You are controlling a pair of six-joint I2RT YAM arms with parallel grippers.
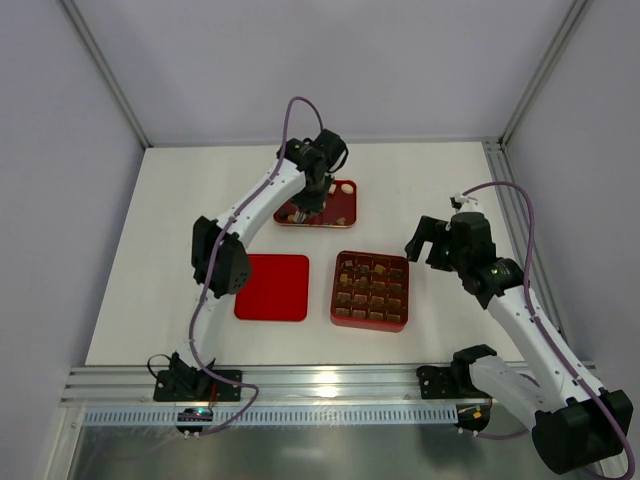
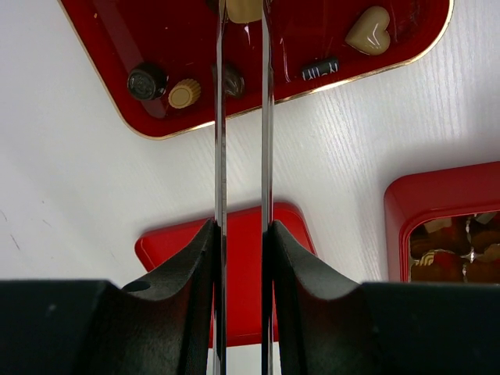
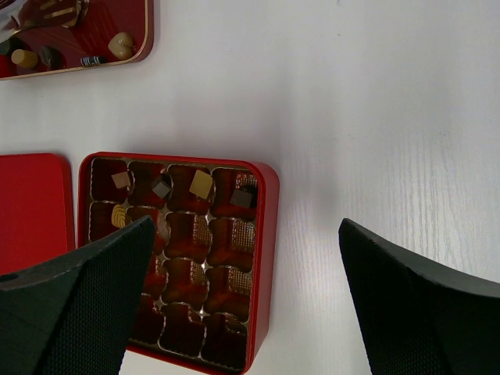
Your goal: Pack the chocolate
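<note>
Red box (image 3: 268, 234), part-filled with chocolates (image 3: 201, 183), lies nearest; the right gripper (image 1: 428, 240) beside it hangs wide open, empty. Farther, the left gripper (image 1: 314, 203) pinches a cream chocolate (image 2: 244, 8) on the tray (image 2: 117, 31); next, it likely needs lifting to a free cell.

Counter (image 1: 170, 200): white, matt, with a fine wood grain when seen close up. Plain pale grey panels close it in on three sides: left wall (image 1: 50, 200), far wall (image 1: 330, 60), right wall (image 1: 600, 150). Silver metal posts stand at the two far corners, left post (image 1: 105, 75) and right post (image 1: 540, 75), both slanting outward in the overhead view. Near rail (image 1: 400, 383), grooved metal, runs along the near edge of the counter. Just nearer lies a slotted strip (image 1: 330, 413). Side rail (image 1: 497, 180) lines the counter's right edge. Nearest of all is a dull grey, slightly reflective surface (image 1: 330, 455). Light is even and soft, shadows are faint, and there is one bright glare patch (image 1: 325, 378) on the near rail.
</note>
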